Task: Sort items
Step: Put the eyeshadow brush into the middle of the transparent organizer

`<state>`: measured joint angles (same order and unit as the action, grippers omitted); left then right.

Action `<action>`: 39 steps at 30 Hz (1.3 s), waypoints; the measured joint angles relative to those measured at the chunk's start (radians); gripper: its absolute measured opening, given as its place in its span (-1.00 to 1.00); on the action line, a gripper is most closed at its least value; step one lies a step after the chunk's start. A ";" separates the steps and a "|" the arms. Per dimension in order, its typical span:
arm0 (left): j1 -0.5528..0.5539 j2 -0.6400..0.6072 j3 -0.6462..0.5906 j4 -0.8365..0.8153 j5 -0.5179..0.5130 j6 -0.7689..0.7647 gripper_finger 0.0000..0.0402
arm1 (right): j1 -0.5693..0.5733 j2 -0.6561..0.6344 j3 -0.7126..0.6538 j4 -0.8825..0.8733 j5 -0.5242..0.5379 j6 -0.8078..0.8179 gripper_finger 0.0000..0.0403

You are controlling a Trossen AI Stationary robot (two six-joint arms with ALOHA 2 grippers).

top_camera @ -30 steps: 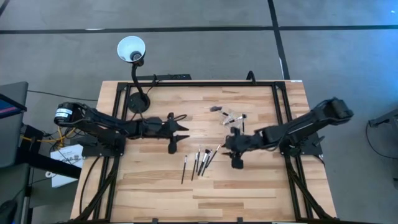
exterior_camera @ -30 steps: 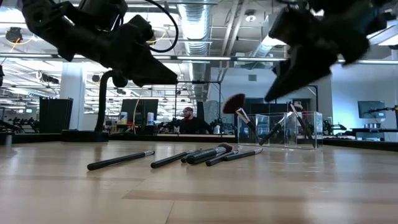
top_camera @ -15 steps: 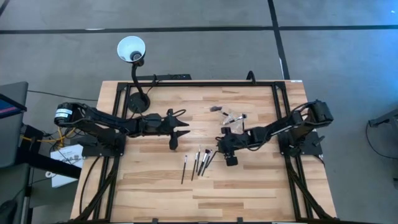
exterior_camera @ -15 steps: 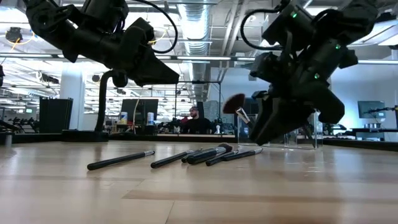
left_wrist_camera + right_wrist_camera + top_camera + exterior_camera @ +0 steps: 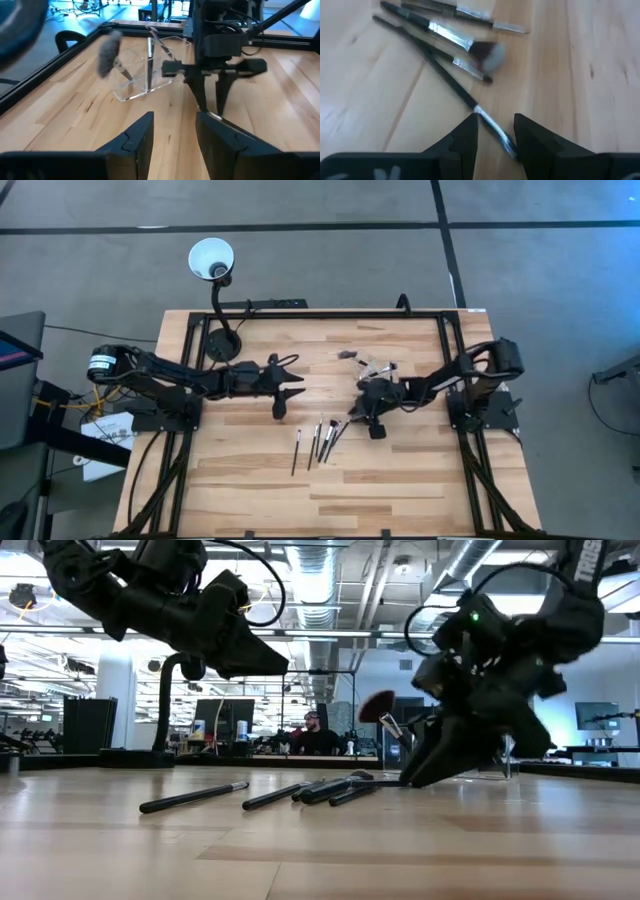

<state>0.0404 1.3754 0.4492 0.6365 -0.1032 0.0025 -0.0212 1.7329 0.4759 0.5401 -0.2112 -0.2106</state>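
The right gripper (image 5: 352, 414) is low over the worktop (image 5: 400, 480) near its middle, its fingers (image 5: 465, 137) apart on either side of the silvery end of one slim brush (image 5: 492, 127) that lies flat on the wood, not clamped on it; the other loose brushes (image 5: 318, 440) lie fanned together just beside it, toward the front edge; more brushes stand in the clear holder (image 5: 375, 368) nearer the back edge, a fan-shaped one (image 5: 376, 706) among them; the left gripper (image 5: 297, 394) hovers left of centre, fingers (image 5: 137, 137) apart and empty.
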 joint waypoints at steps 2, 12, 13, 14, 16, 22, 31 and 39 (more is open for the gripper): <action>0.010 0.000 0.000 0.000 -0.001 0.000 -0.29 | 0.000 0.049 -0.014 0.078 -0.007 -0.001 -0.41; 0.041 0.000 -0.001 0.000 -0.001 -0.003 -0.29 | 0.012 0.124 -0.006 0.166 -0.003 -0.025 -0.60; 0.041 0.000 -0.001 0.000 -0.001 -0.003 -0.29 | 0.013 0.122 -0.006 0.162 -0.001 -0.026 -0.66; 0.041 0.000 -0.001 0.000 -0.001 -0.003 -0.29 | 0.013 0.122 -0.006 0.162 -0.001 -0.026 -0.74; 0.041 0.000 -0.001 0.000 -0.001 -0.004 -0.29 | 0.013 0.114 -0.006 0.153 -0.001 -0.025 -0.90; 0.040 0.000 -0.002 0.037 0.058 -0.055 -0.29 | 0.042 0.063 -0.005 0.126 0.017 0.002 -0.89; -0.004 0.000 -0.002 0.180 0.183 -0.090 -0.36 | 0.127 -0.114 0.126 -0.209 0.305 -0.059 -0.94; -0.014 0.012 -0.002 0.181 0.183 -0.054 -0.47 | 0.158 -0.128 0.398 -0.587 0.544 -0.191 -0.98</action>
<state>0.0265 1.3871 0.4473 0.8172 0.0795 -0.0512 0.1370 1.6045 0.8737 -0.0467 0.3330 -0.4015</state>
